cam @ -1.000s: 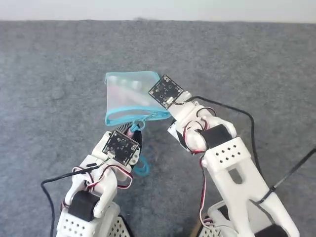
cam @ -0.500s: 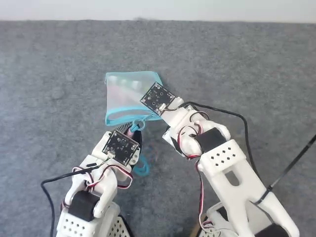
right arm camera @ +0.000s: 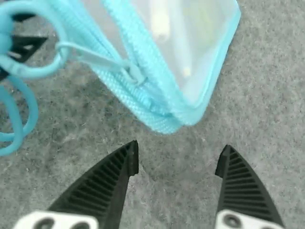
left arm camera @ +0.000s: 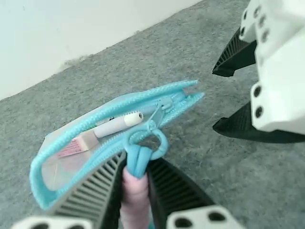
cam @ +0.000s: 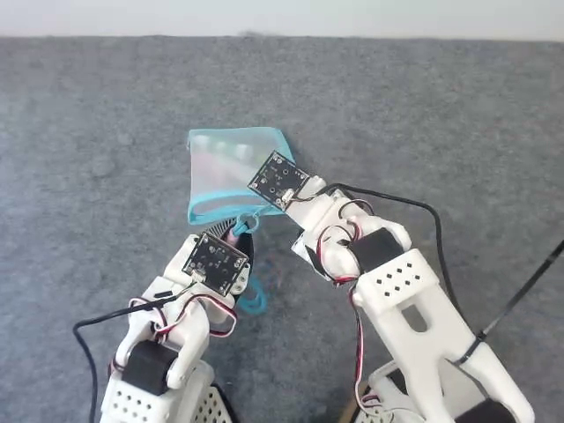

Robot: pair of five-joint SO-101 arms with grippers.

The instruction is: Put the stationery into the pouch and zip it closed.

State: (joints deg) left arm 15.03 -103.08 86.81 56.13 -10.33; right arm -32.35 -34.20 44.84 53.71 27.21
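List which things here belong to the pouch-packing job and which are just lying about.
Job: turquoise pouch, white pen inside it, zip ring, blue strap gripped by the left claw, open right claw near the pouch's corner.
Just there: grey carpet, black cable.

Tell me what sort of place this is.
Probably a robot test bench: two white robot arms on grey felt-like matting, a bare pale wall behind, one turquoise pouch of stationery.

surface: grey carpet [cam: 106, 106] | back: pale plain wall [cam: 282, 16] along its far edge
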